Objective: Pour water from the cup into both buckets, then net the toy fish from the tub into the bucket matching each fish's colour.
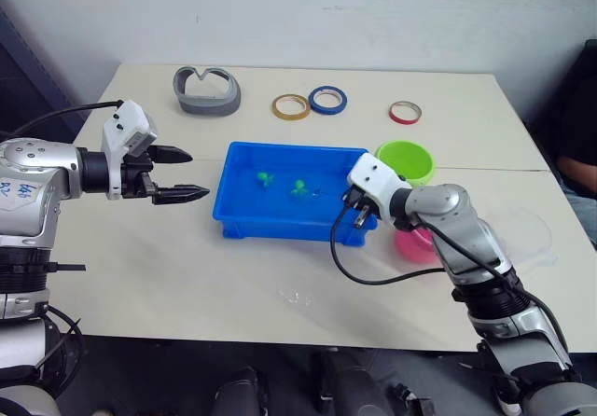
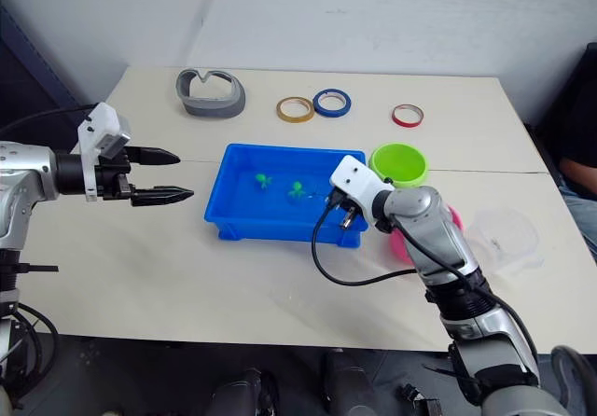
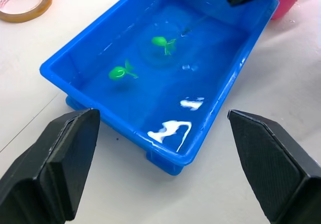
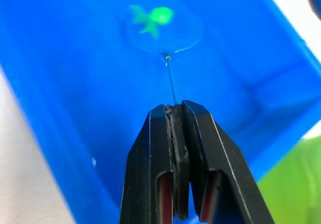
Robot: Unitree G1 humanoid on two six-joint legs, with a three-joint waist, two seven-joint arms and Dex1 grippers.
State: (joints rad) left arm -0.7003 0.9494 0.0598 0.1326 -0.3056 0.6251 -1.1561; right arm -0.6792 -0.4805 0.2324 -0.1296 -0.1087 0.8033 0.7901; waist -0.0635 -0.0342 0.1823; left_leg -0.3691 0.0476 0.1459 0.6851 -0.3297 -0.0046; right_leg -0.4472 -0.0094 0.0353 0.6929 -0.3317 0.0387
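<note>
Jaws of right gripper [image 4: 176, 114] clamp net [image 4: 164, 33] handle.

Head pair overhead; wrists near tub [image 3: 210, 128] (shared).

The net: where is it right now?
The net is in the tub, its hoop around a green fish, its thin handle pinched in the right hand over the tub's end near the green bucket.

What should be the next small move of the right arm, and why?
Probably lift the net gently out of the water. The right gripper is shut on its thin handle, and the hoop lies around a green fish in the tub; the green bucket stands close beside.
</note>
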